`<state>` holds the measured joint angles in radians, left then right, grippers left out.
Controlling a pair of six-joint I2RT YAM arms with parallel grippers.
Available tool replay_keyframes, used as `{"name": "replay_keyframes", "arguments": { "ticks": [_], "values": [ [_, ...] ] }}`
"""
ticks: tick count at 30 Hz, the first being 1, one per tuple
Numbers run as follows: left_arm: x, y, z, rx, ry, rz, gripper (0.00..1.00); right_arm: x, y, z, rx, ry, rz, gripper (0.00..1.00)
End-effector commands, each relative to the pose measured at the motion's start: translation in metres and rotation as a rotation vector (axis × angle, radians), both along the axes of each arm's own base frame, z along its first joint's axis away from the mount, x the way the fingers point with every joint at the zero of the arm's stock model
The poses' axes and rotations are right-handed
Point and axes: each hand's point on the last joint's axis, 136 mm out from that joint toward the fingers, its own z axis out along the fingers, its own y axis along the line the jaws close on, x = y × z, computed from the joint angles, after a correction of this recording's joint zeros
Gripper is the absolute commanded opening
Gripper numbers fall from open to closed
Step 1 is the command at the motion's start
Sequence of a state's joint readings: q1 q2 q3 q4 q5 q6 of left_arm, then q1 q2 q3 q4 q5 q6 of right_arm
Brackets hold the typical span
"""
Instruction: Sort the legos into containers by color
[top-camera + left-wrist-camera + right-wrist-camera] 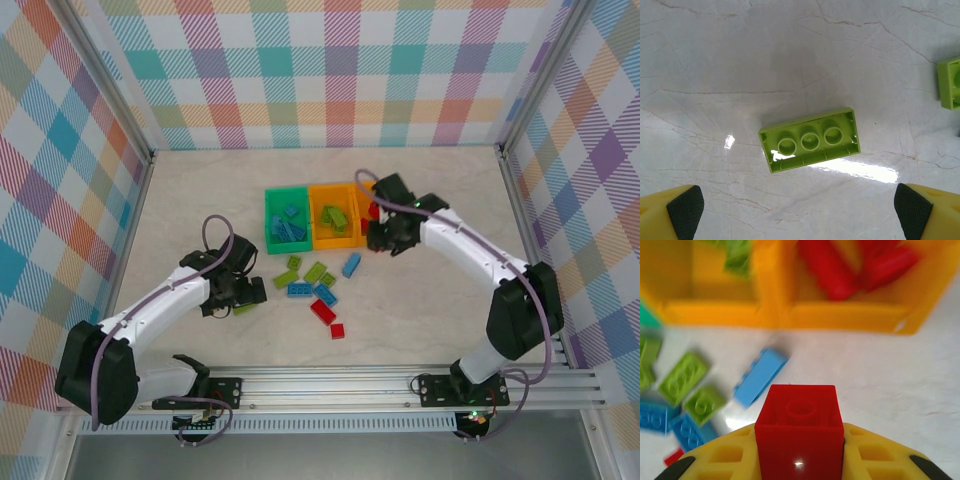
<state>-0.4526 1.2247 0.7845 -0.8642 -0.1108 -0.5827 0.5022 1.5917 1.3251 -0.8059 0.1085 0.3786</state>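
An upside-down lime green lego [810, 140] lies on the table in the left wrist view, ahead of my left gripper [800, 220], whose fingers [685, 210] stand wide open and apart from it. From above, the left gripper [245, 297] hovers at that lego [245, 309]. My right gripper [800, 440] is shut on a red lego [800, 420], in front of the orange bin holding red legos [855, 315]. The other orange bin [336, 238] holds lime legos, and the green bin [270, 222] holds blue ones. The right gripper [385, 235] covers much of the red legos' bin.
Loose legos lie between the arms: lime [316, 271], blue [351, 264] and red [323, 310]. In the right wrist view a blue lego [760, 376] and lime ones [684, 376] lie just ahead. Another lime lego [950, 82] sits at the left wrist view's right edge.
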Motion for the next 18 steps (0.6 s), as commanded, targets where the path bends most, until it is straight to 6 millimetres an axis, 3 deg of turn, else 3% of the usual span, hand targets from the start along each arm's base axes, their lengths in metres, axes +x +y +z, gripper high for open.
{"name": "replay_keyframes", "arguments": {
  "ticks": [1, 3, 8, 13, 18],
  "values": [
    [0.0, 0.003, 0.003, 0.006, 0.009, -0.005, 1.0, 0.016, -0.01, -0.001, 0.007, 0.069, -0.074, 0.26],
    [-0.001, 0.0, 0.004, -0.011, 0.007, -0.003, 1.0, 0.033, -0.007, 0.001, -0.001, 0.078, -0.064, 0.27],
    [-0.004, 0.007, 0.002, 0.027, 0.019, -0.016, 1.0, 0.069, -0.011, -0.017, -0.065, 0.149, -0.08, 0.27],
    [-0.013, 0.012, -0.008, 0.058, 0.085, 0.013, 1.0, 0.085, -0.011, -0.037, -0.087, 0.23, -0.108, 0.32],
    [-0.015, 0.008, -0.014, 0.023, 0.088, 0.056, 1.0, 0.094, -0.008, -0.043, -0.078, 0.242, -0.134, 0.39]
  ]
}}
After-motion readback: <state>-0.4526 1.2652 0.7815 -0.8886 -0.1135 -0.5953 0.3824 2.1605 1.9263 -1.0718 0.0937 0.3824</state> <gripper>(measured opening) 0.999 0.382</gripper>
